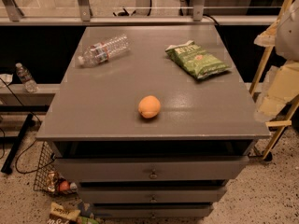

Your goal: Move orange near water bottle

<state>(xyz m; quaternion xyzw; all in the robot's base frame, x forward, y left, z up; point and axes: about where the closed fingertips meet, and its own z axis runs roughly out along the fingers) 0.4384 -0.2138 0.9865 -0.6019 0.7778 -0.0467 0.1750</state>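
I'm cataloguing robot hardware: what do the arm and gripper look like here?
They show only at the right edge of the picture: a rounded off-white arm shell above blocky cream-yellow pieces, which are probably the gripper. No cables, markings or sleeves can be seen on them.

Pretty dim, warm-ish light from overhead. The worktop (93, 106) has a soft sheen right of the orange (149, 107), which drops a small shadow underneath. Under the worktop's lip it's near black. The pale stuff (282, 85) at the right edge looks washed out; hand in shot there
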